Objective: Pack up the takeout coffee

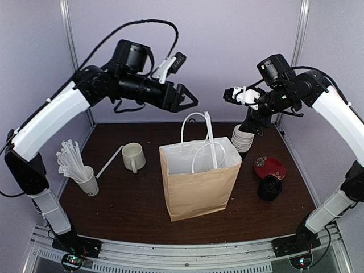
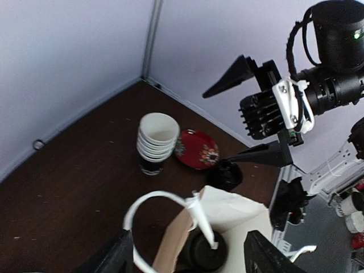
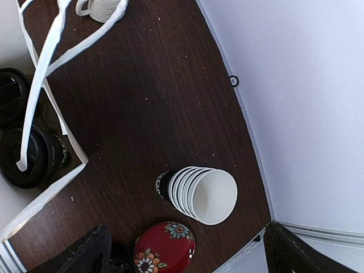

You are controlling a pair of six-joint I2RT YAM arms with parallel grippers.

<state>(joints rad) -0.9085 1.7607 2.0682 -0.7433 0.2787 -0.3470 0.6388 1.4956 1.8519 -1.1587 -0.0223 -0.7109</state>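
While the left hand [image 1: 190, 104] and right hand [image 2: 219, 128] hang spread and empty above the dark brown table [image 1: 131, 199], two black lidded paper cups [image 3: 28, 156] sit inside the upright brown paper bag [image 1: 196, 190].

Seen from overhead, the brown paper bag with white handles [image 1: 196, 187] shows only its white lining, and its walls hide anything inside. In the right wrist view, a black lidded paper cup [image 3: 28, 153] sits in the bag at nine o'clock. A handle strap crosses it, and its white lettering is too small to read. A second black-lidded cup [image 3: 10, 96], toward ten o'clock, is cut by the frame edge. The white ceramic mug [image 3: 102, 7] is clipped at eleven o'clock and the red flowered plate [image 3: 165, 247] at six. Overhead, the black lump [image 1: 269, 187] at the plate's six o'clock is too dark to make out. The left end effector [image 2: 190, 256] shows only two fingertips in its own wrist view.
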